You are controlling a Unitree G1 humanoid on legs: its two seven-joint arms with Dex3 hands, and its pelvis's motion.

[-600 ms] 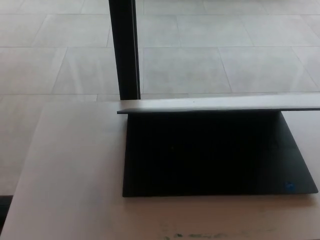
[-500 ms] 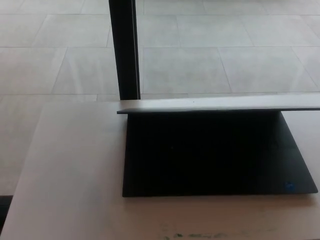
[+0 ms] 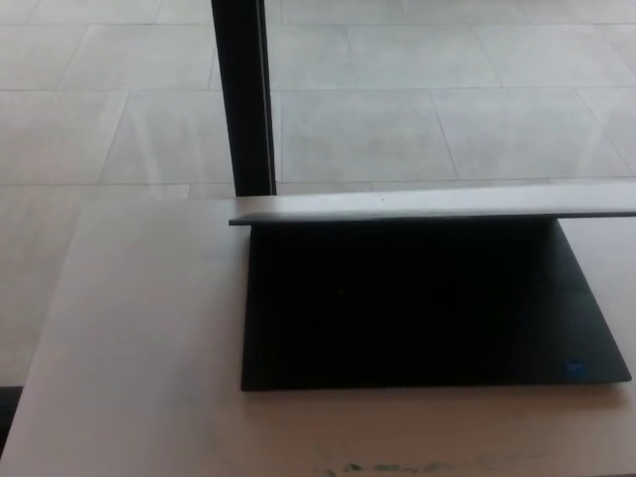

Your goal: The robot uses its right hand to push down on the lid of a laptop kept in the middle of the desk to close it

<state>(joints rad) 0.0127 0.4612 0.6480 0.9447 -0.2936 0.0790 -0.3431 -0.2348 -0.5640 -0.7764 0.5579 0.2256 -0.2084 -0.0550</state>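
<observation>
A dark laptop (image 3: 417,308) sits open on the pale desk (image 3: 139,348), a little right of the middle. Its grey lid (image 3: 427,205) leans toward me at a low angle, so I see its top edge as a thin strip over the black keyboard deck. A small blue sticker (image 3: 574,369) marks the deck's front right corner. Neither of my hands shows in the head view.
A black vertical post (image 3: 241,94) stands behind the desk, just left of the lid's far corner. Beyond it lies a grey tiled floor (image 3: 447,89). The desk's left edge runs diagonally at the picture's lower left.
The whole picture has shifted slightly, so the camera moved a little. The laptop and its lid stand as before.
</observation>
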